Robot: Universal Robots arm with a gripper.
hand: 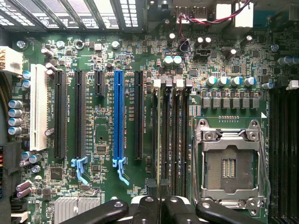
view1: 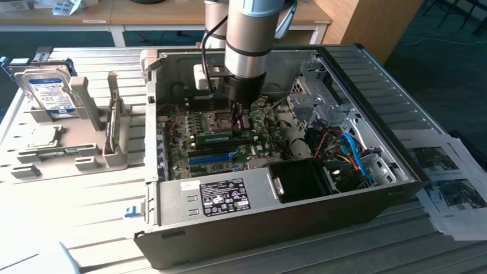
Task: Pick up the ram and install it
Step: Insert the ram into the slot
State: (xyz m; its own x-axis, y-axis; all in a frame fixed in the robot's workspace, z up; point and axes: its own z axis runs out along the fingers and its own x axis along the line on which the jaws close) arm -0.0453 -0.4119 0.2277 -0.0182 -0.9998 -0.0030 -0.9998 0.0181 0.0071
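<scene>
Claw [hand: 160,202] gripping ram [view1: 223,137], thin green stick, along dark slots [hand: 179,140]

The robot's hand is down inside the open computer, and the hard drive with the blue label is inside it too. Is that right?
Not quite. The hand is down inside the open computer, but the hard drive with the blue label stands outside it, in the grey holder at the exterior view's left. The exterior view shows this.

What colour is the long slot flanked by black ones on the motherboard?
Bright blue slot, clearest in the wrist view.
</scene>
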